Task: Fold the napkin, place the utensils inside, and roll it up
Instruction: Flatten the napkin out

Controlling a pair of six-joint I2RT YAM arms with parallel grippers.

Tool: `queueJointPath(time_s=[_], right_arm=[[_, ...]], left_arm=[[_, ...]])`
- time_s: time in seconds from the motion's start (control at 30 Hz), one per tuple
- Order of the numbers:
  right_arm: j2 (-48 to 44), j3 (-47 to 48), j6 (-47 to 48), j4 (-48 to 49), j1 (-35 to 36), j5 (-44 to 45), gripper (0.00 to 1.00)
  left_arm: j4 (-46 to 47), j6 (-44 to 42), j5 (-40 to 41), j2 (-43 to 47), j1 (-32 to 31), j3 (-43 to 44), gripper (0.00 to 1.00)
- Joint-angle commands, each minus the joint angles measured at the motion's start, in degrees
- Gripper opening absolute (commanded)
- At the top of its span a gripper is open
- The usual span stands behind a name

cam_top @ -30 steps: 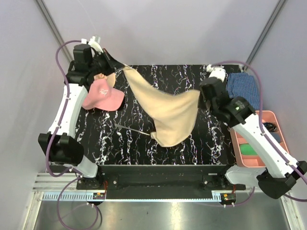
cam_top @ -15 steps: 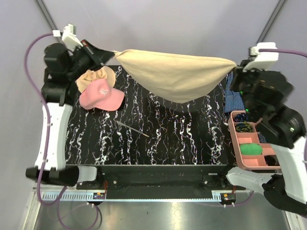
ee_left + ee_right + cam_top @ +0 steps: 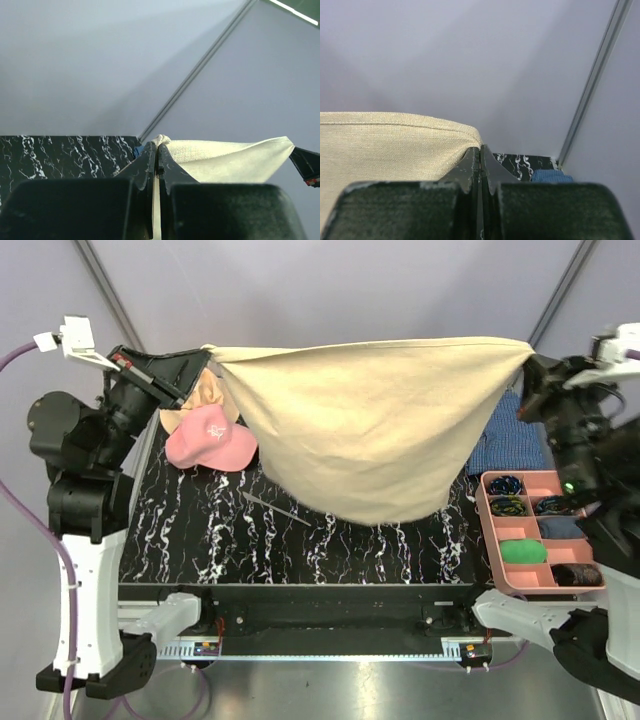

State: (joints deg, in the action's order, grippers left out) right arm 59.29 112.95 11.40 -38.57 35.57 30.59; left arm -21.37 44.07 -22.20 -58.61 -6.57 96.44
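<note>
Napkin (image 3: 370, 430) hangs in mid-air, stretched between both arms above black marbled table (image 3: 200, 535), lower edge sagging in deep belly. Left gripper (image 3: 201, 354) pressed together on top left corner of cloth. Right gripper (image 3: 532, 362) pressed together on top right corner. I judge cloth light, soft, limp, prone to slip from thin pinch; corners give best hold. Utensils (image 3: 275, 508) lie on table beneath: thin, pale, likely awkward to lift flat.
</note>
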Motion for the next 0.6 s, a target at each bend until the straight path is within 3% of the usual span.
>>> queueJointPath(time_s=[0.0,0.1,0.23,0.4,0.43,0.47,0.53,0.57], right_arm=[[7.4,-6.7,5.1,7.7,-0.2,4.6,0.0],[12.2,-12.2,6.3,12.4,-3.3,4.0,0.0],[20.0,-17.2,0.8,17.5,-14.5,-5.3,0.0],[41.2,-14.4,-0.3,24.9,-23.7,-12.9,0.0],[45.0,-12.2,-1.2,24.9,-25.0,-13.3,0.0],[52.2,-7.6,-1.8,25.0,-26.1,-13.8,0.06],[58.9,-2.2,-3.7,23.7,-29.1,-16.8,0.38],[64.1,3.1,-4.1,22.7,-29.9,-20.5,0.66]], left_arm=[[7.4,2.4,6.3,-3.4,0.2,-7.3,0.0],[11.0,3.6,5.4,-9.6,0.2,-10.7,0.0],[16.3,3.7,9.2,-22.7,0.2,-12.1,0.0],[15.6,2.4,10.1,-44.6,0.2,-1.3,0.0],[13.5,1.9,9.3,-52.4,0.2,5.2,0.09],[12.2,1.5,8.0,-56.1,0.2,8.6,0.43],[10.7,0.8,6.2,-64.0,0.2,16.1,0.75],[10.5,0.3,5.1,-65.5,-0.1,17.9,0.87]])
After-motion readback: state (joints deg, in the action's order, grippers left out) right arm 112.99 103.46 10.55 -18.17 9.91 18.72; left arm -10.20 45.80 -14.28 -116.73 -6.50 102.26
